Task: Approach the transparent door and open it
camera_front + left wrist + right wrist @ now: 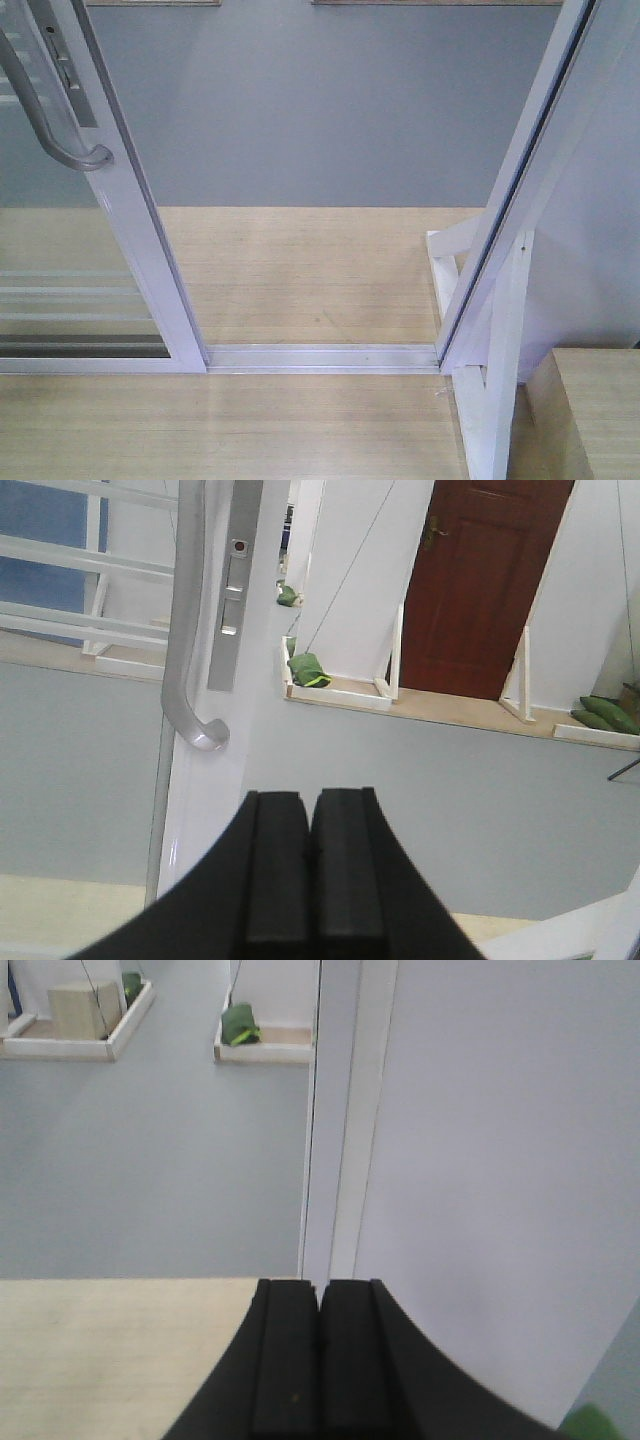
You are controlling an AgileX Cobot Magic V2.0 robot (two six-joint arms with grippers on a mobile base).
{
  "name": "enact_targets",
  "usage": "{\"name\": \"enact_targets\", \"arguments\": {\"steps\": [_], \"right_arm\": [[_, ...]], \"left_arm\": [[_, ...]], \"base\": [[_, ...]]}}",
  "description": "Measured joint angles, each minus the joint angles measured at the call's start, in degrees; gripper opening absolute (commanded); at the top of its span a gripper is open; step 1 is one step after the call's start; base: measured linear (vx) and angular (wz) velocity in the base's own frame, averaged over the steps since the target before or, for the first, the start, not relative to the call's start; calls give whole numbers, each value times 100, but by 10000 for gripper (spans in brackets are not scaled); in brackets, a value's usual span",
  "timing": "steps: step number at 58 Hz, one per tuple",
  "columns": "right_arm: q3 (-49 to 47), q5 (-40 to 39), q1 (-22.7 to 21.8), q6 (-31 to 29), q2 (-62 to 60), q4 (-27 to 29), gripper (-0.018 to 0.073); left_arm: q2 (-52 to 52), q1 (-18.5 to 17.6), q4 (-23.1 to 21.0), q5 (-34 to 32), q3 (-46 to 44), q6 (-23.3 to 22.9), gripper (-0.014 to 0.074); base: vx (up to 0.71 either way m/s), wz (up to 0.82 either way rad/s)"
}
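Note:
The transparent door [130, 210] stands slid to the left in the front view, its white stile carrying a curved grey pull handle [45, 110]. A wide gap lies between that stile and the white jamb [520, 190] on the right. In the left wrist view the door stile [255, 710] and its handle [188, 640] rise just ahead and left of my left gripper [310, 800], which is shut on nothing. My right gripper [320, 1290] is shut and empty in front of the white jamb [345, 1110]. Neither gripper shows in the front view.
The floor track [320, 355] runs across the doorway with pale wood floor on both sides and a grey floor [320, 110] farther back. A white brace frame [490, 380] and a wooden box [590, 410] stand at the right. A brown door [480, 580] and green bags [308, 668] lie far off.

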Motion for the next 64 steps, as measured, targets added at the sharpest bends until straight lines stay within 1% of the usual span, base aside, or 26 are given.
{"name": "enact_targets", "arguments": {"steps": [3,7,15,22,31,64], "right_arm": [[326,-193,2,-285,-417,26,-12],[746,-379,-2,-412,-958,54,-11],[1548,-555,-4,-200,-2005,101,-9],[2017,-374,-4,-60,-2686,122,-9],[2043,64,-4,-60,-2770,122,-9],[2043,108,-4,-60,-2770,122,-9]], "left_arm": [[0,0,0,0,0,0,-8],[0,0,0,0,0,0,-8],[0,0,0,0,0,0,-8],[0,0,0,6,0,0,-8],[-4,0,0,12,0,0,-8],[-4,0,0,17,0,0,-8]], "base": [[0,0],[0,0],[0,0],[0,0],[0,0],[0,0]]}}
